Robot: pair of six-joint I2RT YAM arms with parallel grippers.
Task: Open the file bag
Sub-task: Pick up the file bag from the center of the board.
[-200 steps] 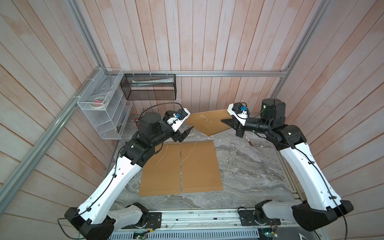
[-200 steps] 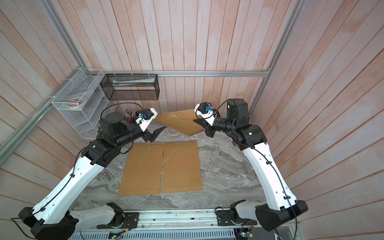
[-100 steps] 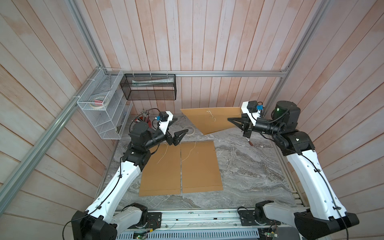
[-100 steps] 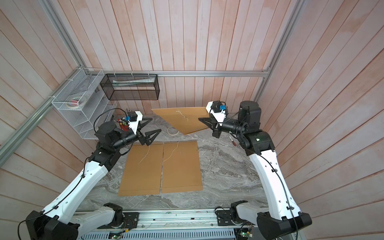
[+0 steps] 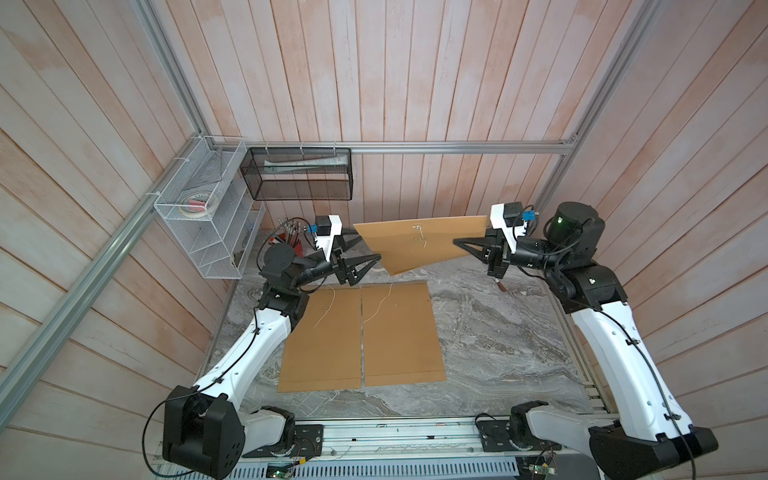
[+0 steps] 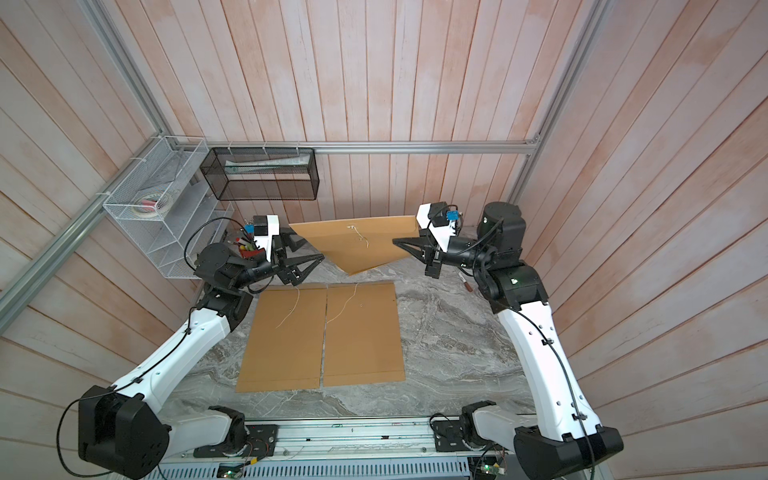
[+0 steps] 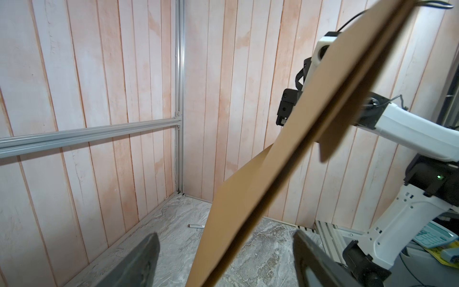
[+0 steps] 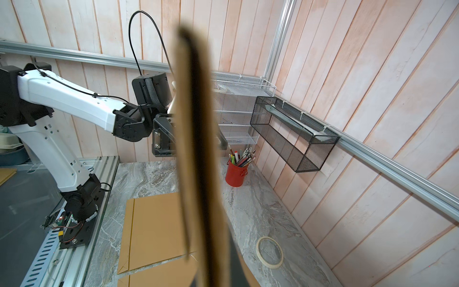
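Observation:
A brown paper file bag (image 5: 419,245) (image 6: 357,243) hangs tilted above the back of the table, a thin string dangling from its face. My right gripper (image 5: 457,241) (image 6: 397,240) is shut on its right end. In the right wrist view the file bag (image 8: 196,149) stands edge-on and hides the right gripper (image 8: 218,273). My left gripper (image 5: 368,248) (image 6: 309,248) is open, and the bag's left end lies between its fingers. In the left wrist view the file bag (image 7: 248,198) runs between the left gripper's (image 7: 226,248) spread fingers (image 7: 146,258) without touching them.
Two more brown file bags (image 5: 324,336) (image 5: 401,332) lie flat side by side mid-table, strings loose. A red pen cup (image 8: 236,174), a tape roll (image 8: 269,252) and a marker (image 5: 498,284) sit at the back. A white wire rack (image 5: 208,224) and black mesh basket (image 5: 299,174) hang on the walls.
The right arm has drawn back to the right and levelled the bag higher. The left arm has turned its gripper, and its open fingers now straddle the bag's left end.

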